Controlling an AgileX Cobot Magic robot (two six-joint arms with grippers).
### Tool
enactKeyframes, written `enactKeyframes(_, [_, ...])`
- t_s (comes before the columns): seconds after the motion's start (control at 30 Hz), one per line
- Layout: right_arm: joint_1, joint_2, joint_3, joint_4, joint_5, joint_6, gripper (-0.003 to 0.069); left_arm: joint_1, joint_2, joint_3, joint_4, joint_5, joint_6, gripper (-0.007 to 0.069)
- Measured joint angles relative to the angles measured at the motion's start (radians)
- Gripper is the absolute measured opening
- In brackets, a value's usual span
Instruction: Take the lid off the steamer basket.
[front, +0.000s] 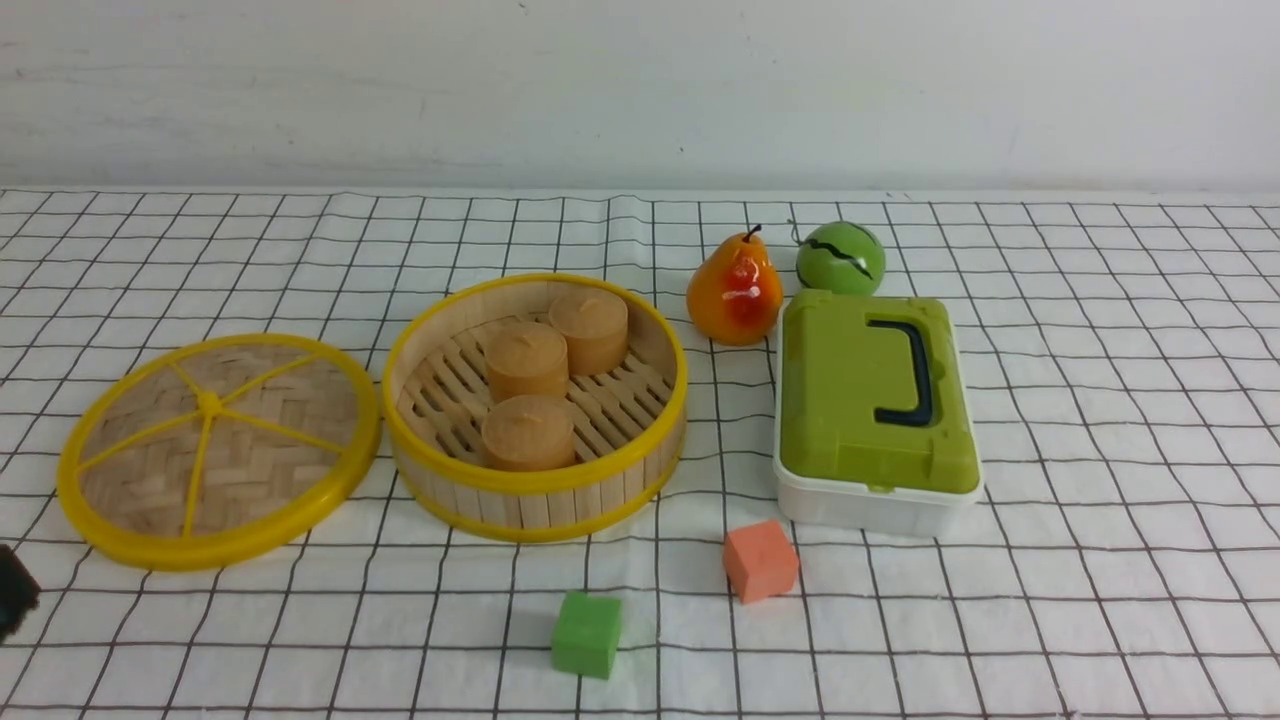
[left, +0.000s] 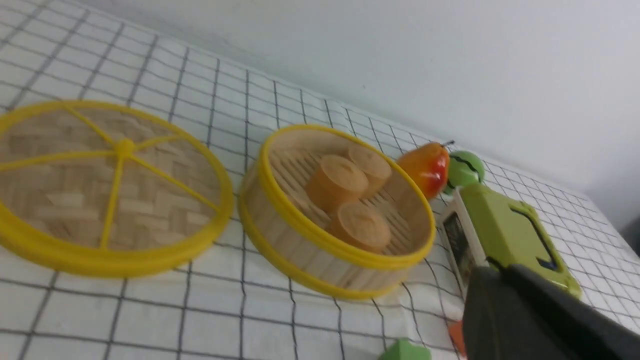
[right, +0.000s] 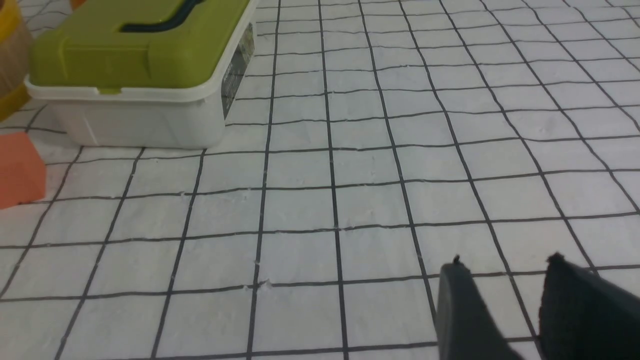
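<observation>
No readable text; the box label (right: 235, 70) is blurred.

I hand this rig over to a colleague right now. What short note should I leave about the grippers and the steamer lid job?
Left gripper: only partly in view, shut.
Right gripper: open, empty, above the checked cloth.
Lid: flat on the cloth, close beside the steamer basket, on its left.
Steamer basket: uncovered, three round tan pieces inside.
Done: lid is off. Left: nothing that I can see.
</observation>
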Motion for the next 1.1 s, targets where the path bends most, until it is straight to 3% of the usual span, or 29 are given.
enactKeyframes(0.13, [0.0,0.0,0.0,0.0,0.0,0.0,0.024,0.0,0.0,0.0,0.011,0.024,0.005,-0.0013])
enactKeyframes(0.4, [0.0,0.0,0.0,0.0,0.0,0.0,0.024,-0.073,-0.157,0.115,0.188,-0.076,0.102,-0.0013])
enactKeyframes(0.5, [0.0,0.0,0.0,0.0,0.0,0.0,0.024,-0.077,-0.236,0.198,0.318,-0.129,0.028,-0.0013])
enactKeyframes(0.53, [0.0,0.0,0.0,0.0,0.0,0.0,0.024,-0.077,-0.244,0.241,0.41,-0.135,-0.069,-0.0013])
enactKeyframes(0.57, [0.0,0.0,0.0,0.0,0.0,0.0,0.024,-0.077,-0.244,0.246,0.421,-0.135,-0.069,-0.0013])
enactKeyframes(0.67, [0.0,0.0,0.0,0.0,0.0,0.0,0.024,-0.077,-0.244,0.319,0.575,-0.106,-0.268,-0.0013])
enactKeyframes(0.87, [0.0,0.0,0.0,0.0,0.0,0.0,0.024,-0.077,-0.244,0.41,0.587,-0.07,-0.33,-0.0013])
enactKeyframes(1.1, [0.0,0.0,0.0,0.0,0.0,0.0,0.024,-0.077,-0.244,0.418,0.52,-0.081,-0.188,-0.0013])
